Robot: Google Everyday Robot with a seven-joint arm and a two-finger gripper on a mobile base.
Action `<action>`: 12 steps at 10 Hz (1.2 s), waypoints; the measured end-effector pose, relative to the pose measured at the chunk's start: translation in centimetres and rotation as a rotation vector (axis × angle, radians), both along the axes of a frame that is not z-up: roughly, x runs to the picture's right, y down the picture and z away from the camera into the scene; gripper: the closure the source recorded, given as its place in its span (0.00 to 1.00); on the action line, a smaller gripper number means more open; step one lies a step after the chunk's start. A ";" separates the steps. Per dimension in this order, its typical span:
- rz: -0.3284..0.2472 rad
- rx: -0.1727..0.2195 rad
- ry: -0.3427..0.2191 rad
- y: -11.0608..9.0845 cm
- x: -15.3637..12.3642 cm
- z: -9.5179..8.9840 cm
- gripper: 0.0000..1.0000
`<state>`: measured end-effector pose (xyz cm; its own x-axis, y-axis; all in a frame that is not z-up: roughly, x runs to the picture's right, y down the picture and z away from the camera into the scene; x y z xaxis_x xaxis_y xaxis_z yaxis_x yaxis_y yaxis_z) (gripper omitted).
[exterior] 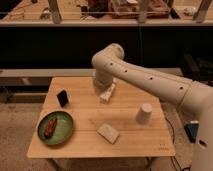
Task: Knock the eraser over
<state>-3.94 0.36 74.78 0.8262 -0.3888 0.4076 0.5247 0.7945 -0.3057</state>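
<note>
I am reaching my one white arm [150, 81] in from the right edge of the view, and it is rising leftward from my body [202, 120] to a rounded elbow [113, 54]. From there I am bending the forearm steeply down, with the wrist [102, 79] pointing at the tabletop [90, 142]. My jaws are hanging just below that wrist, high over the rear middle of the tabletop, and the wrist is hiding most of them.
</note>
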 end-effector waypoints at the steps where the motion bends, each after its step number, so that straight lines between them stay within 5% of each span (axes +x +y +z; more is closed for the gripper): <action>1: -0.011 0.006 -0.008 -0.3 -1.0 0.7 0.87; 2: -0.026 0.002 -0.026 -0.5 -3.4 2.1 0.87; 8: -0.091 -0.017 -0.051 -0.8 -6.4 6.9 0.87; 12: -0.172 -0.016 -0.075 -0.4 -12.8 10.8 0.87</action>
